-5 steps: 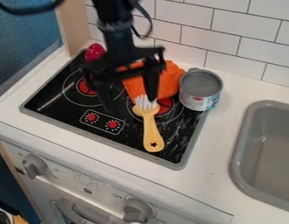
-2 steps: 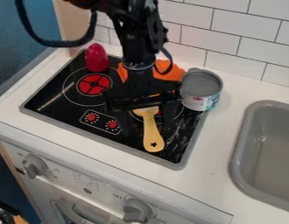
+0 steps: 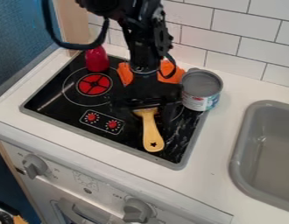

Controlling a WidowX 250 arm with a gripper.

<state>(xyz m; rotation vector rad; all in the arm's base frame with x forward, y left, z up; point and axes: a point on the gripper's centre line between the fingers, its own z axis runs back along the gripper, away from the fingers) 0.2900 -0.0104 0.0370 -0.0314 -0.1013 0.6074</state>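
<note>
Where brush (image 3: 150, 131) shows, it's yellow (starred).

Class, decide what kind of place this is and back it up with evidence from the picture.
Probably a toy kitchen: it has a black stovetop, a grey sink basin and control knobs.
</note>
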